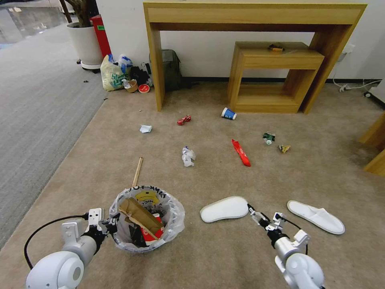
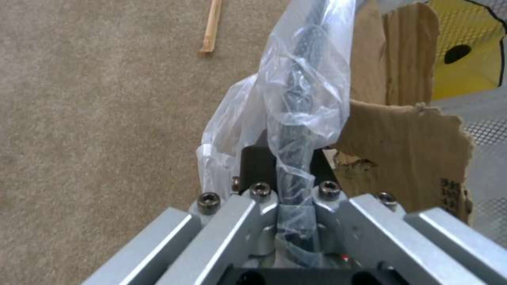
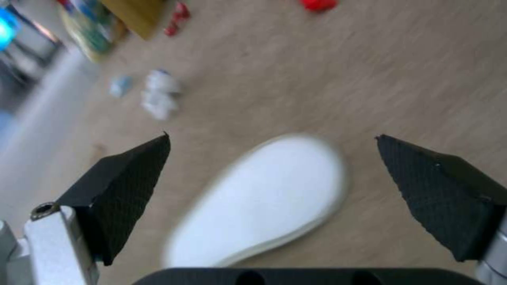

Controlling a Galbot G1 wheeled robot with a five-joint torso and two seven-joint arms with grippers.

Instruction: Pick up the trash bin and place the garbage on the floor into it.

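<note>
— While I look from my head, where is the trash bin (image 1: 147, 218)?
— Near left on the floor (image 1: 224, 257); my left gripper (image 2: 288, 166) pinches its rim.
— Right wrist?
— My right gripper (image 3: 272, 138) gapes over a white slipper (image 3: 264, 202), bare carpet around.

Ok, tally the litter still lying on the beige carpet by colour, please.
White: 4, two slippers, crumpled paper, paper scrap
Red: 2, wrappers
Blue: 1, cup
Green: 1, crushed bottle
Wood: 1, stick
Yellowish: 1, wad
Total: 10
</note>
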